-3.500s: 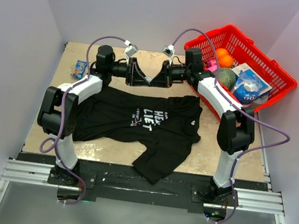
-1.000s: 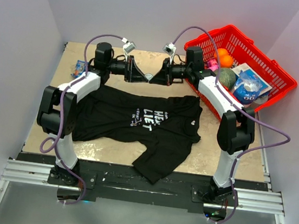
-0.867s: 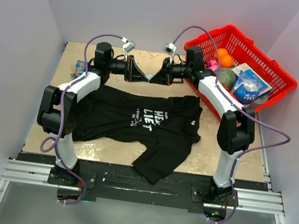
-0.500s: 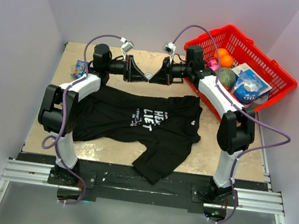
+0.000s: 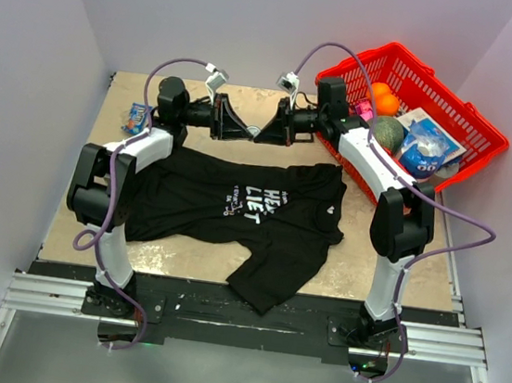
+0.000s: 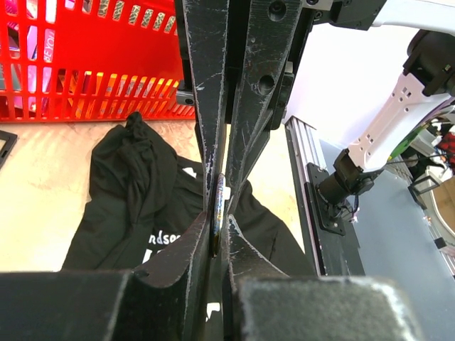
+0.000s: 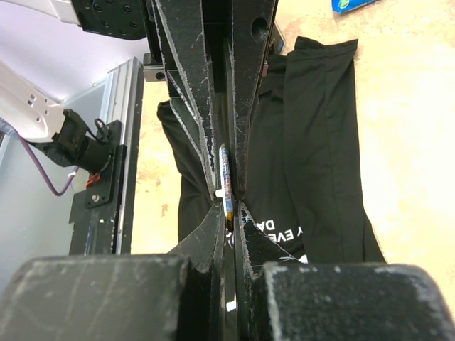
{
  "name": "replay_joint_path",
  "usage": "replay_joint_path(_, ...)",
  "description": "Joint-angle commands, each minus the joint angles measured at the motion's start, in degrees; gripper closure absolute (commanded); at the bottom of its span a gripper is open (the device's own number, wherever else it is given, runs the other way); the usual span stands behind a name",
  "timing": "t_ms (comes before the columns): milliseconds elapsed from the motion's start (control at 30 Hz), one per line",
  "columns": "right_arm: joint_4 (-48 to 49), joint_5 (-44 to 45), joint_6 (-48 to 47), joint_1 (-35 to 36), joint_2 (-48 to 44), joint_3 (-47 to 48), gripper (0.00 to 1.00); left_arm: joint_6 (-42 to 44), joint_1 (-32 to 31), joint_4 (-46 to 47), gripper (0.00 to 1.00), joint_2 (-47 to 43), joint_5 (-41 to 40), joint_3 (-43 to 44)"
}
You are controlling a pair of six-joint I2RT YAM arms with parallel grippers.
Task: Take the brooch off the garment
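The brooch (image 5: pixel 256 132) is a thin silvery disc held in the air above the table's far middle, apart from the garment. My left gripper (image 5: pixel 246 131) and right gripper (image 5: pixel 265 132) meet tip to tip and both are shut on it. In the left wrist view the brooch (image 6: pixel 219 202) shows edge-on between my left gripper's (image 6: pixel 217 238) tips and the opposing fingers. In the right wrist view the brooch (image 7: pixel 226 181) sits edge-on at my right gripper (image 7: pixel 232 213). The garment (image 5: pixel 236 203), a black T-shirt with white lettering, lies flat below; it also shows in the left wrist view (image 6: pixel 121 192) and the right wrist view (image 7: pixel 313 142).
A red basket (image 5: pixel 474 125) at the back right holds an orange, a green melon and blue-white packets; it also shows in the left wrist view (image 6: pixel 85 78). A small blue snack packet (image 5: pixel 137 118) lies at the back left.
The left gripper has closed on the brooch, and both grippers have hardly moved. The left arm has shifted a little to the left. The garment has not moved.
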Motion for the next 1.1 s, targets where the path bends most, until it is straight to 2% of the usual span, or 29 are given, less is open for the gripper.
replay_joint_path(0,-2.3,-1.5,-1.6,1.2,1.0,2.3,1.0,0.5,0.3,2.1,0.89,0.3,-2.0,1.9)
replay_joint_path(200,-3.4,-1.2,-3.2,1.3,0.9,2.8,1.0,2.9,0.2,-2.8,0.95,0.5,-4.3,3.0)
replay_joint_path(367,-8.6,0.4,-9.3,2.1,0.9,5.5,1.0,6.1,-0.2,-9.9,0.98,0.9,-7.1,4.6)
replay_joint_path(533,-9.9,0.7,-11.1,2.2,0.7,6.1,1.0,6.2,-0.2,-11.7,1.0,0.8,-8.8,4.4)
replay_joint_path(767,-12.0,0.0,-14.0,2.3,0.9,7.5,1.0,-1.4,-0.1,-5.1,1.0,1.4,-7.2,3.1)
replay_joint_path(800,-12.5,-0.2,-15.3,2.3,1.1,7.9,1.0,-3.0,-0.1,-3.4,1.0,1.4,-6.5,2.5)
replay_joint_path(833,-13.0,-0.5,-15.7,2.3,1.3,8.3,1.0,-5.0,-0.1,3.6,1.0,1.4,-5.5,1.8)
replay_joint_path(867,-13.5,-0.9,-15.9,2.3,1.6,8.6,1.0,-9.8,-0.2,7.9,0.96,1.3,-4.4,1.0)
replay_joint_path(933,-13.6,-1.1,-16.1,2.3,1.8,9.2,1.0,-12.4,-0.1,14.3,0.92,1.2,-3.9,-0.3)
replay_joint_path(1067,-13.2,-1.2,-15.4,2.3,1.9,9.0,1.0,-12.1,-0.1,14.2,0.84,1.1,-3.6,-0.2)
